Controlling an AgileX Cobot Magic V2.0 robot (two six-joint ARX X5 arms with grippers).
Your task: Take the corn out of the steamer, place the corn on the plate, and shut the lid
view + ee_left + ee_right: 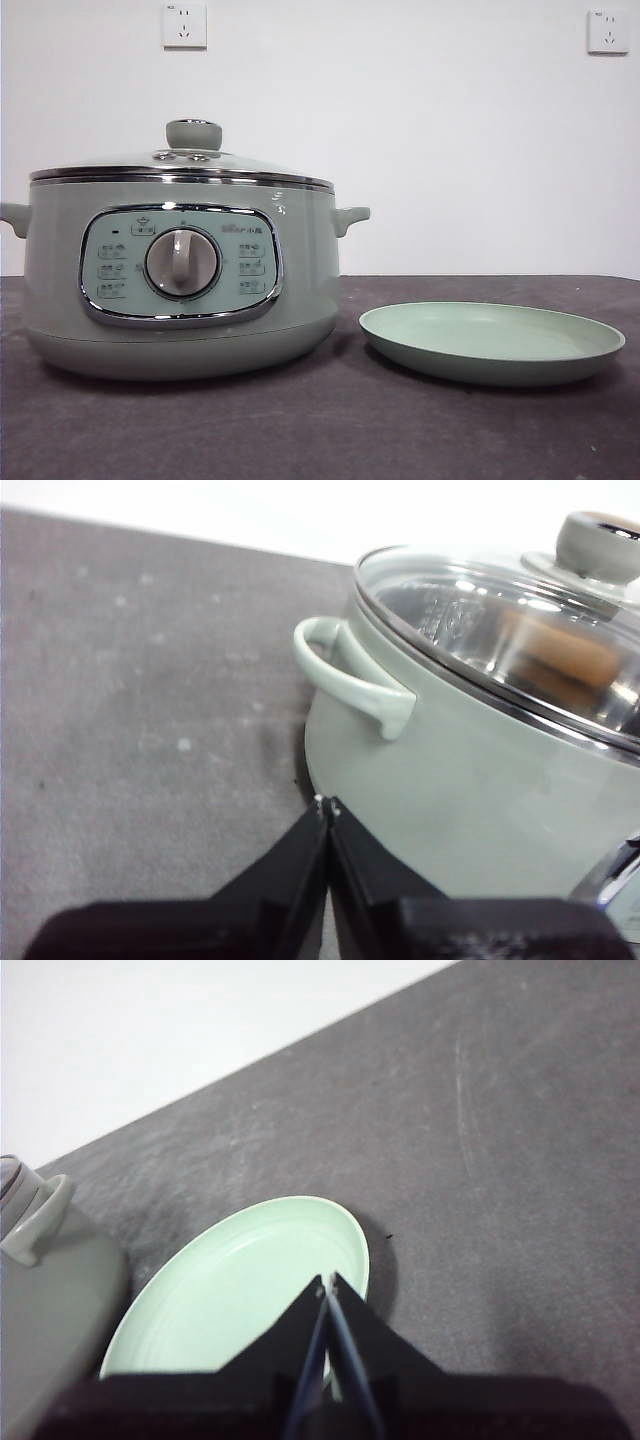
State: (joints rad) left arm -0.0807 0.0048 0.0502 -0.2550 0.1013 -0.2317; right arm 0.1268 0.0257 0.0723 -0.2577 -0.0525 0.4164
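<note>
- With the lid (190,160) still on the steamer (180,290), our left gripper (327,805) sits nearer, jaws together, empty.
- Our right gripper (326,1282) hangs short of the plate (220,1300), jaws pinched together, empty.

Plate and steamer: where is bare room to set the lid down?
The plate holds nothing. Bare dark table lies in front of both, and beside the steamer past its handle. The gap between steamer and plate is narrow. The lid sits on; both grippers are shut.

A dark grey bench (320,430) is seen carrying the steamer (180,290), just beside the left hand (327,807), and the plate (492,343), set ahead of the right hand (327,1282).
</note>
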